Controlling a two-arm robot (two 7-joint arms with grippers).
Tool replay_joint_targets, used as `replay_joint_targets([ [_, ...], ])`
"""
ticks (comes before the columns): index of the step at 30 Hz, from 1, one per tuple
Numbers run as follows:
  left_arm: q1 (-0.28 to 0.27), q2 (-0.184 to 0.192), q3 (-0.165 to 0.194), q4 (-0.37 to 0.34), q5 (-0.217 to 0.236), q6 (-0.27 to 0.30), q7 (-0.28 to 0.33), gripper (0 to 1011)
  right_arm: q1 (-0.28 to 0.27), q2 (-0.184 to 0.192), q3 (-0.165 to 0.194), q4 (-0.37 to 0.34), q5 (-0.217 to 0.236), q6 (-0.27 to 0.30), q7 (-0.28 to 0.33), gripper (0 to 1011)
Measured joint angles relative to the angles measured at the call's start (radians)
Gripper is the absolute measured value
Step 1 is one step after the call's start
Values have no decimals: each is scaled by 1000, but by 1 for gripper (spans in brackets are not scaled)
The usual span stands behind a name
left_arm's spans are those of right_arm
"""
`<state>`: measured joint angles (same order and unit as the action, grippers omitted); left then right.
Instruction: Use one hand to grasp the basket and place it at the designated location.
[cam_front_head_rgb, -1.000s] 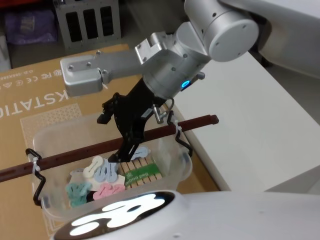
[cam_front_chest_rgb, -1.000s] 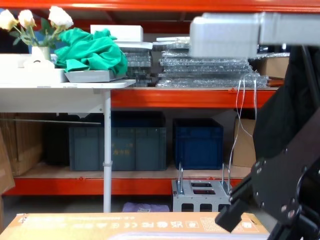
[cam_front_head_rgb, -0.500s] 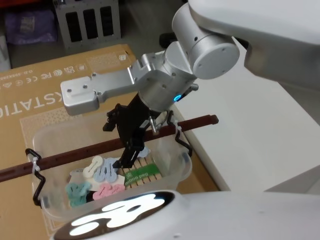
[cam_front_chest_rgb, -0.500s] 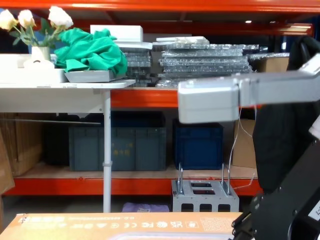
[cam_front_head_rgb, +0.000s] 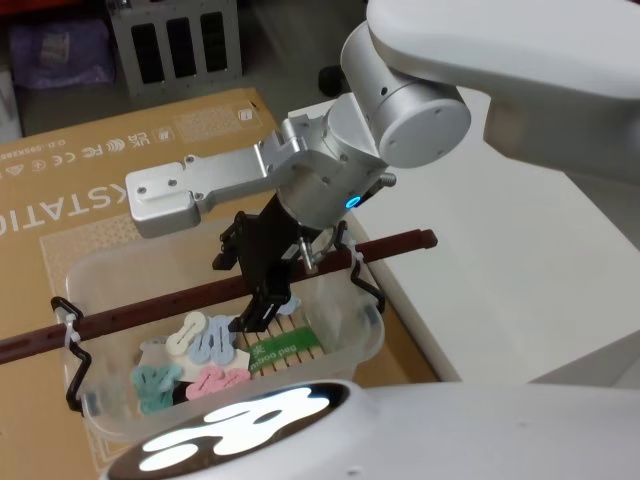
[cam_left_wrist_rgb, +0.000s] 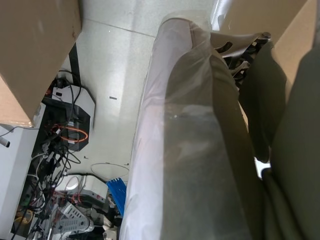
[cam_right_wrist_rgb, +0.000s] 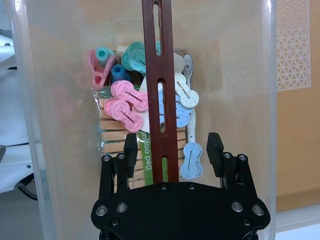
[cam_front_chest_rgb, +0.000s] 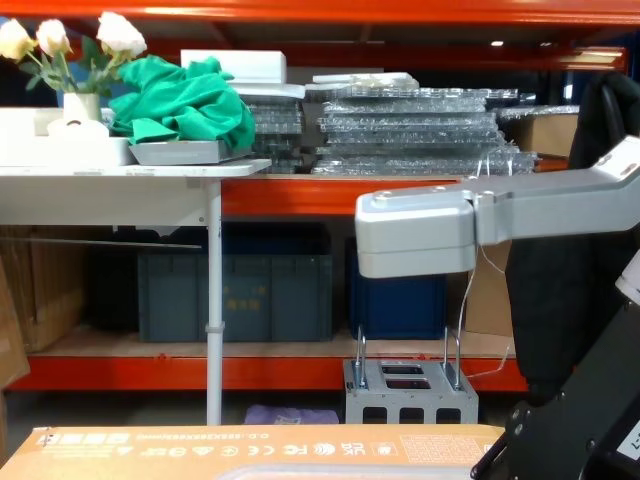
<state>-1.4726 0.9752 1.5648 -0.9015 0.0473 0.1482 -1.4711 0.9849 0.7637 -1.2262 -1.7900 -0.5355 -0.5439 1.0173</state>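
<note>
On top of the big cardboard box (cam_front_head_rgb: 120, 170), just left of the white table (cam_front_head_rgb: 520, 260), sits the basket (cam_front_head_rgb: 345, 325): a translucent tub, upright, with its near end toward the robot. The silver right arm (cam_front_head_rgb: 400, 110) reaches in from the right and angles down over the tub's middle. The right gripper (cam_front_head_rgb: 262, 308) is low, inside the rim line, over the handle. That handle is a dark brown slotted bar (cam_front_head_rgb: 160, 305) running across the tub side to side, overhanging both walls. It is tied with white zip ties (cam_front_head_rgb: 70, 335) to black wire hooks (cam_front_head_rgb: 70, 380) clipped on the rim. In the right wrist view the gripper (cam_right_wrist_rgb: 173, 142) straddles the bar (cam_right_wrist_rgb: 157, 75). The jaws are spread wide with one of the fingers (cam_right_wrist_rgb: 131, 150) on each side and a clear gap to the bar on both, so nothing is gripped. Inside the tub, under the bar, lies a pack of wooden pegs with a green label (cam_front_head_rgb: 285, 345). Loose plastic clips are piled beside it: pink (cam_front_head_rgb: 220, 380), blue (cam_front_head_rgb: 210, 345), teal (cam_front_head_rgb: 155, 385) and white (cam_front_head_rgb: 185, 333). The chest view catches the box's top edge (cam_front_chest_rgb: 250, 440) low in front and the arm's grey housing (cam_front_chest_rgb: 415, 235) hanging above it.
</note>
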Motion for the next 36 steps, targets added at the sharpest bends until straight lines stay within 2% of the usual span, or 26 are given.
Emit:
replay_joint_targets([
  [19, 0, 0, 0, 0, 0, 0, 0, 0, 12, 9, -13, -8, 1, 17, -12, 260],
  [29, 0, 0, 0, 0, 0, 0, 0, 0, 13, 17, -8, -16, 4, 25, -17, 241],
  [36, 0, 0, 0, 0, 0, 0, 0, 0, 19, 33, 23, -29, 48, 32, -21, 241],
])
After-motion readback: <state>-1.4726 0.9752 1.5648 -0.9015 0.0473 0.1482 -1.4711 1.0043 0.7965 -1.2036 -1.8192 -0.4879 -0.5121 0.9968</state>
